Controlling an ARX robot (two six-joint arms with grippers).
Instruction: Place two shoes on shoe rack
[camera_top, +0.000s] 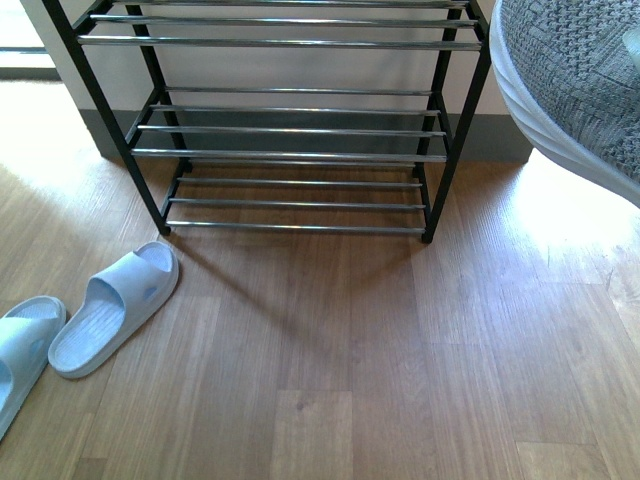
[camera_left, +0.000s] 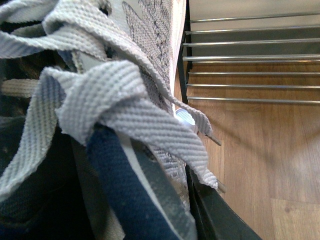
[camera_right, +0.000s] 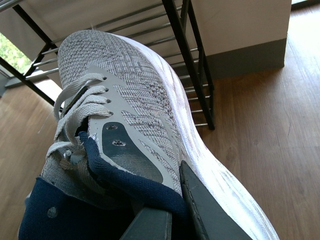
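Observation:
Each gripper holds one grey knit sneaker. Filling the left wrist view is one sneaker (camera_left: 147, 35) with its laces (camera_left: 125, 110) and navy collar; my left gripper (camera_left: 185, 215) is shut on it, and only one dark finger (camera_left: 220, 217) shows. In the right wrist view my right gripper (camera_right: 175, 220) is shut on the other sneaker (camera_right: 130, 95) at its navy collar. That sneaker (camera_top: 580, 70) hangs high at the front view's right edge, beside the shoe rack (camera_top: 290, 130). The rack's silver rods (camera_left: 250, 59) and black frame (camera_right: 197, 75) also appear in the wrist views.
Two light-blue slides (camera_top: 115, 305) (camera_top: 20, 350) lie on the wood floor (camera_top: 350, 350), left of and in front of the rack. Behind the rack is a wall with a grey baseboard (camera_top: 495, 140).

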